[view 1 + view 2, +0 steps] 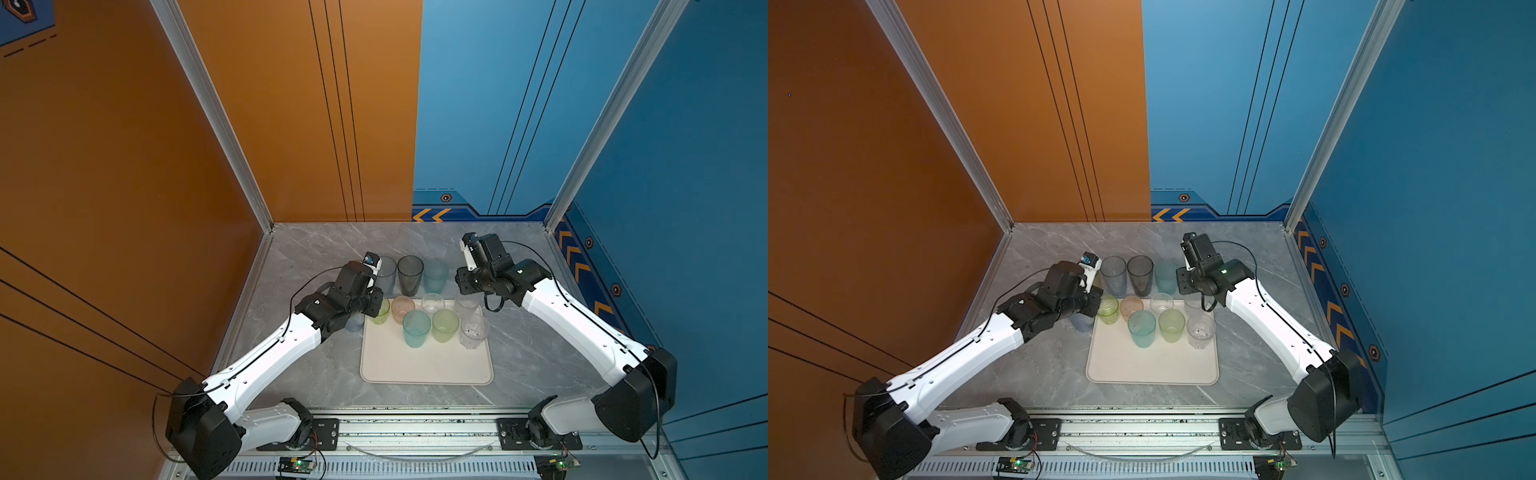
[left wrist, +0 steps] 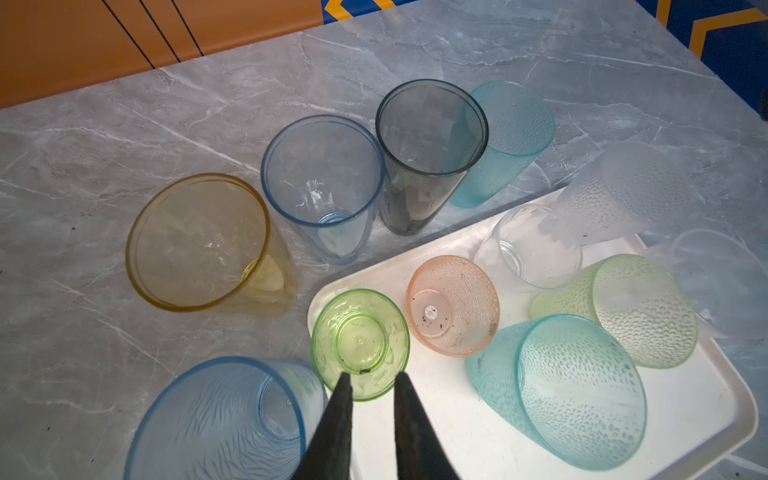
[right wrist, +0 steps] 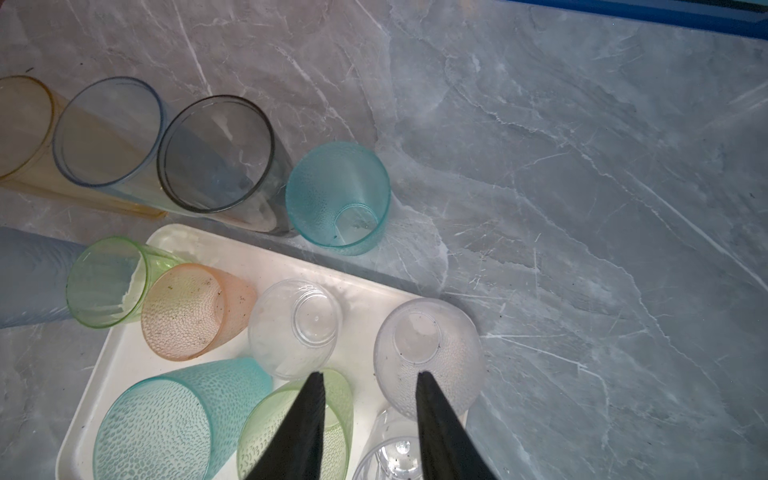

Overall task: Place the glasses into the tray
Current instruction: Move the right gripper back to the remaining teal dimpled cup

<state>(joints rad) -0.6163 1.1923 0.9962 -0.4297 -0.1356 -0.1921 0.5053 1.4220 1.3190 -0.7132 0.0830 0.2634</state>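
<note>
A cream tray (image 1: 424, 365) lies in the middle of a grey marbled surface (image 1: 316, 249), seen from above, and two white and black robot arms reach in from 7 and 5 o'clock. Seven glasses stand upright on the tray, all crowded into its 12 o'clock half. A small green glass (image 2: 360, 345) sits at the 11 o'clock corner. Next to it along the far rim are a pink glass (image 2: 453, 305), a small clear glass (image 3: 295, 328) and a frosted glass (image 3: 428, 353) at the 1 o'clock corner. A nearer row holds a teal glass (image 1: 416, 328), a yellow-green glass (image 1: 445, 326) and a ribbed clear glass (image 1: 472, 330). The 6 o'clock half is bare, probably kept free for the five glasses still outside. Four of these line up just beyond the tray's 12 o'clock edge: a yellow glass (image 2: 199, 243), a blue glass (image 2: 322, 187), a grey glass (image 1: 410, 274) and a second teal glass (image 1: 435, 276). A wavy blue glass (image 2: 216, 419) stands off the tray at 10 o'clock, beneath the left arm. The left arm's fingers (image 2: 336, 419) point down over the near rim of the green glass with a narrow gap between them and grip nothing. They do not touch the glass. The right arm's fingers (image 3: 299, 424) hang parted and empty above the tray, between the small clear glass and the frosted glass. They would have to come down to take the frosted glass by its wall.
</note>
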